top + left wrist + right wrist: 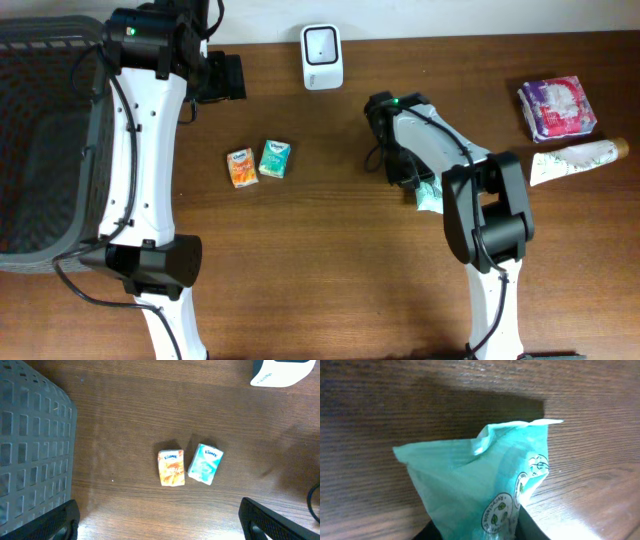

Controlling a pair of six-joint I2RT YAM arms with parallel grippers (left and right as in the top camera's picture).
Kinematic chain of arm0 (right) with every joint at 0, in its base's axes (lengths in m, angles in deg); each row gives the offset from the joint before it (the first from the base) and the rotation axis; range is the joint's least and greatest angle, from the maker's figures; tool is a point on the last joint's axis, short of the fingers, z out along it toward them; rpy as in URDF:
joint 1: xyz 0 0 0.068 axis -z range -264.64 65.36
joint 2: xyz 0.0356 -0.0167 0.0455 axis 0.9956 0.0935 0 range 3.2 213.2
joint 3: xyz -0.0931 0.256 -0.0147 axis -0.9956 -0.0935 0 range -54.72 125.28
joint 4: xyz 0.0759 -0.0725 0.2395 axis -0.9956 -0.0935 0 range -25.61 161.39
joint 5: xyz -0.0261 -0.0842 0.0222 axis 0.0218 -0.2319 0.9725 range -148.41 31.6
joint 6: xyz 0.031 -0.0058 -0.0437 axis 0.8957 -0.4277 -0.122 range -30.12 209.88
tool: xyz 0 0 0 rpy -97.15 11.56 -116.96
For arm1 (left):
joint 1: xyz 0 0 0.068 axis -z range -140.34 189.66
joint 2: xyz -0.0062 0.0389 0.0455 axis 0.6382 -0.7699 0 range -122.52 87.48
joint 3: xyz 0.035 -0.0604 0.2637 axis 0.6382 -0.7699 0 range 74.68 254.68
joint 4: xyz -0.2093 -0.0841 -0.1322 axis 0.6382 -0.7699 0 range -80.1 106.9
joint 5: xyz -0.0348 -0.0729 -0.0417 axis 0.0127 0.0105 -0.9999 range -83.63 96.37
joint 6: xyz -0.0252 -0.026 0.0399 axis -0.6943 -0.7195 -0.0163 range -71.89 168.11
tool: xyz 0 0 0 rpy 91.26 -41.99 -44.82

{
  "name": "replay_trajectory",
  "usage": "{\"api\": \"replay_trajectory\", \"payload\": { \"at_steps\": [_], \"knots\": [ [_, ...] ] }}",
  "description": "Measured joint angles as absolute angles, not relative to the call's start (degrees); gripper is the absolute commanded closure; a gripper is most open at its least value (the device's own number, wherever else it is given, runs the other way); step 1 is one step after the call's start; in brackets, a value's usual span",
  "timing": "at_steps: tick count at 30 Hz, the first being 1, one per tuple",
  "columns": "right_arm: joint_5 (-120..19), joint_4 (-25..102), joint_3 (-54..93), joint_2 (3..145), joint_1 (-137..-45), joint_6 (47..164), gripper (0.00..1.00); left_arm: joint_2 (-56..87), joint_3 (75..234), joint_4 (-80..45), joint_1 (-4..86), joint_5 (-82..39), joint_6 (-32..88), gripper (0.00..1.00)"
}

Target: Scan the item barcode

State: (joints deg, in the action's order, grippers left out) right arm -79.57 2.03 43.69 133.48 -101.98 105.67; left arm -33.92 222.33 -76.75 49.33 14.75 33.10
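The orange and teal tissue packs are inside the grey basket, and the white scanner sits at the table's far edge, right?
Not inside: the orange pack and teal pack lie on the table, outside the grey basket, as the left wrist view shows. The white scanner does sit at the far edge.

green pouch (470,477) | crumpled, round leaf logos; white scanner (322,57) | well apart from pouch

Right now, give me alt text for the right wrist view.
A crumpled green packet rises from between the right gripper's dark fingers, closed on its lower end. Behind it lies the wood table.
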Motion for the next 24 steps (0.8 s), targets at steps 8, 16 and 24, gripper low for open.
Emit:
{"api": "replay_trajectory", "payload": {
  "at_steps": [8,16,24],
  "knots": [
    [-33.7,-1.3,58.2,134.0,-98.3,92.6,0.84,-33.9,222.3,-76.7,49.3,14.7,33.1,0.01],
    [-9.6,12.3,41.6,134.9,-89.6,89.1,0.42,-33.9,222.3,-76.7,49.3,14.7,33.1,0.01],
    [-13.1,-5.0,48.3,135.1,-78.5,84.9,0.17,-33.9,222.3,-76.7,49.3,14.8,33.1,0.01]
  ]
}}
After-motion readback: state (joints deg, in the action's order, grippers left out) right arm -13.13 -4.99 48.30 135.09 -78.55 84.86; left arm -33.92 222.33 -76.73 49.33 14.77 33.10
